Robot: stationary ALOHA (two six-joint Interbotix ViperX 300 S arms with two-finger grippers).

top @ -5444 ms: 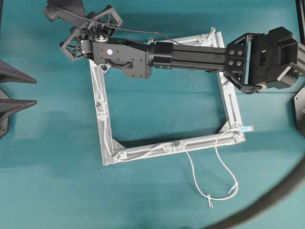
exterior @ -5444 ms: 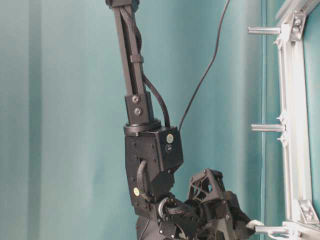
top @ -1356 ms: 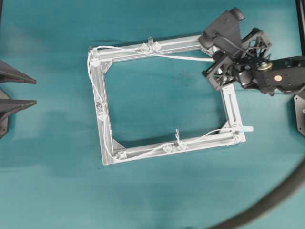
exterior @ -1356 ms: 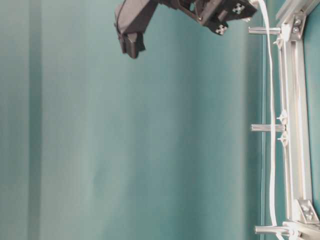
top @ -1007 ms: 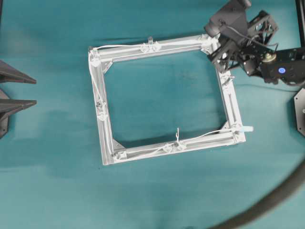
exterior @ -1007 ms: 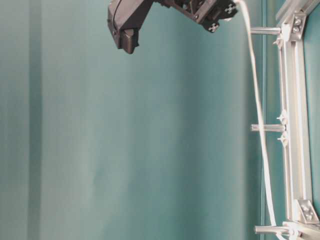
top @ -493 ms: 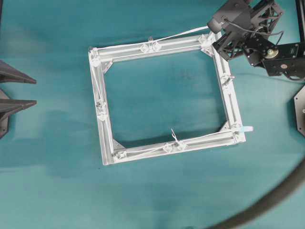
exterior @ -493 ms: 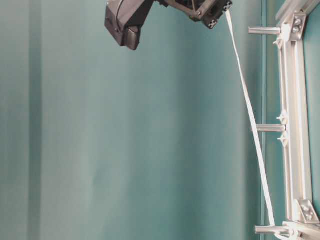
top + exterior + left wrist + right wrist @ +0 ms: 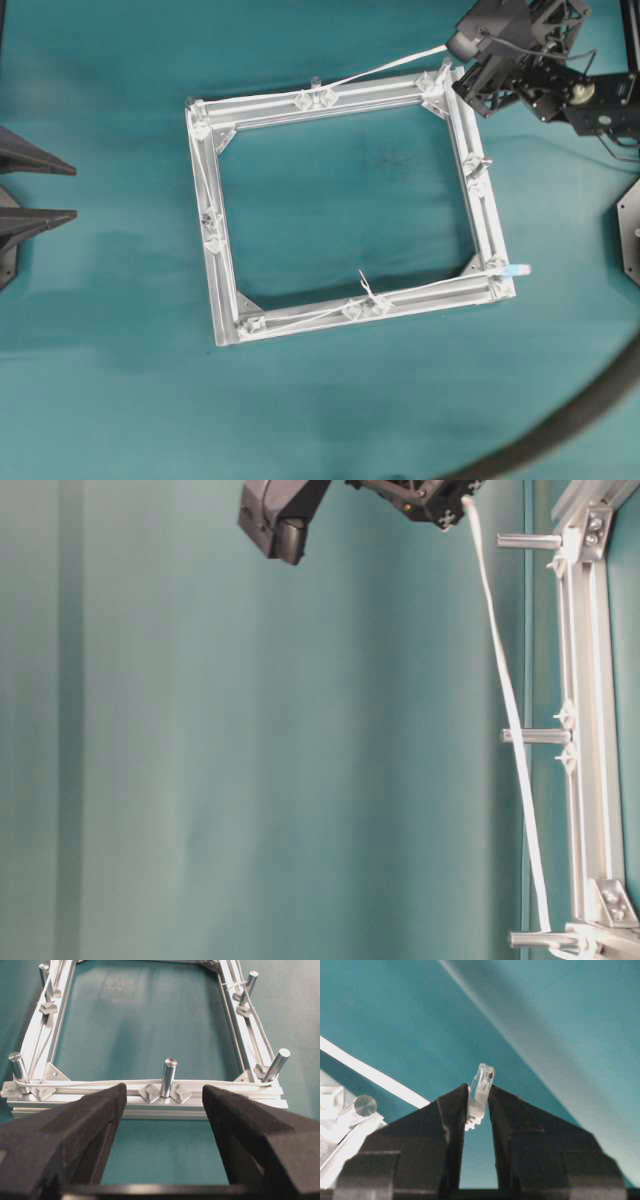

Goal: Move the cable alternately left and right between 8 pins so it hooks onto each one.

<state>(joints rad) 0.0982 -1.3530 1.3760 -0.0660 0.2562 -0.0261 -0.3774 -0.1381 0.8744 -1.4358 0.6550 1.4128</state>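
At the far left of the overhead view, two dark pointed fingers (image 9: 30,190) of the left arm rest over the teal table (image 9: 110,400), well apart from the frame. The left wrist view shows the left gripper (image 9: 161,1125) released, its jaws spread wide with nothing between them, facing the near rail.

In the middle lies the square aluminium frame (image 9: 215,290) with its upright pins (image 9: 168,1076). The cable (image 9: 385,70), a flat white cord, runs along the left rail and the bottom rail, past the pins there, to a light-blue tag (image 9: 519,269) at the lower right corner. A small knot of cable sits at the middle pin of the bottom rail. Along the top rail the cable leaves the middle pin and rises clear of the frame toward the upper right.

At the upper right, just outside the frame's corner, the right gripper (image 9: 462,62) is clenched on the cable's end: the right wrist view shows a clear plastic connector (image 9: 481,1091) pinched between the jaws. In the table-level view the cable (image 9: 505,710) hangs taut from that gripper down to the lowest pin.

A thick dark hose (image 9: 570,420) curves across the lower right corner.
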